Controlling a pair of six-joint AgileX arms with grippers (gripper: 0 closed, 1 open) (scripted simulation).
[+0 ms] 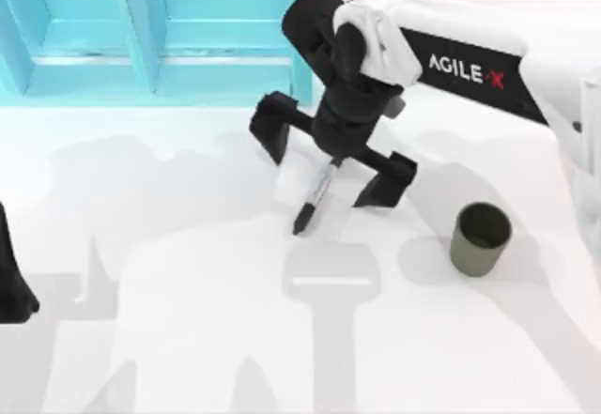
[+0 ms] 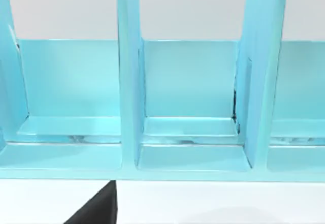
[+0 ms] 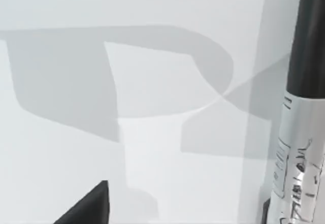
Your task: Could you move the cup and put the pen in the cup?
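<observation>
Jaws of the right gripper (image 1: 331, 170) stand spread wide at frame center around the pen (image 1: 315, 195); cup (image 1: 480, 237) sits lower right; left gripper (image 1: 13, 283), jaws unclear, at left edge.

The cup (image 1: 480, 237) was olive-green; the pen (image 1: 317, 193) had a black cap and grey, dark-printed barrel; the shelf (image 1: 150, 29) was turquoise; the table (image 1: 188, 339) white.

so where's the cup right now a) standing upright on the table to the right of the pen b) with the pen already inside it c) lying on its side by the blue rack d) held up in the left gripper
a: in the top view the cup stands upright on the table, open mouth up, to the right of the pen, which lies between the right gripper's open jaws.
</observation>
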